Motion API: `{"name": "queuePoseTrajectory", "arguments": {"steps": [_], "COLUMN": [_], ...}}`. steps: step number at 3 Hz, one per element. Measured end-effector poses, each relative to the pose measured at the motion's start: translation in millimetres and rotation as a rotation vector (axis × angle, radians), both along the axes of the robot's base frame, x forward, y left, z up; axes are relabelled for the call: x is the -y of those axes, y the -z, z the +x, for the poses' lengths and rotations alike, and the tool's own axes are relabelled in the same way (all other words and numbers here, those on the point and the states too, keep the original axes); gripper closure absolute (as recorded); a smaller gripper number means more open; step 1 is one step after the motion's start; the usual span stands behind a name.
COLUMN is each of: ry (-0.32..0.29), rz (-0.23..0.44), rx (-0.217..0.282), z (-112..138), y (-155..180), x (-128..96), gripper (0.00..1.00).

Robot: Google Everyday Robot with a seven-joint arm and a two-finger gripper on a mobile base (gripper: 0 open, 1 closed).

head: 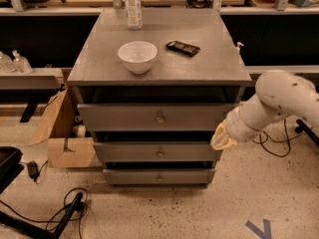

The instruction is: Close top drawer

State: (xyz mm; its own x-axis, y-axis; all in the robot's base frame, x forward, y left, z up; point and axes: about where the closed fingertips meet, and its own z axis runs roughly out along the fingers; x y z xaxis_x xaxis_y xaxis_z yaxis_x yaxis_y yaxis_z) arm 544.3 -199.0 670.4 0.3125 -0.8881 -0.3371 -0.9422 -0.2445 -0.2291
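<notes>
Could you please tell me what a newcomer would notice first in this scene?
The big white robot arm on the right stands out first, its gripper at the right edge of the grey cabinet, just below the corner of the top drawer. Next comes the white bowl on the cabinet top, with a bottle behind it and a dark flat object to its right.

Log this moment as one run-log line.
top drawer: standing out, not closed | end effector: by its right end, low | contact: cannot tell | closing: not yet done
</notes>
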Motion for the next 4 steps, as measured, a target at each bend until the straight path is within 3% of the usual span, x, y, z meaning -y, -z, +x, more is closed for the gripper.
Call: {"name": "queuePoseTrajectory", "arguments": {"steps": [1, 2, 3, 4], "ry": [-0.030, 0.055, 0.137, 0.139], "rz": [-0.066, -0.114, -0.130, -0.130], "rx": [0.055, 0.177, 0.230, 0.239], "z": [-20.7, -29.7, -38.1, -36.6], "y": [-73.4, -190.4, -238.9, -242.6], "x": [35.8, 94.5, 125.2, 125.5], "gripper": [1.00, 1.00, 1.00, 0.81]}}
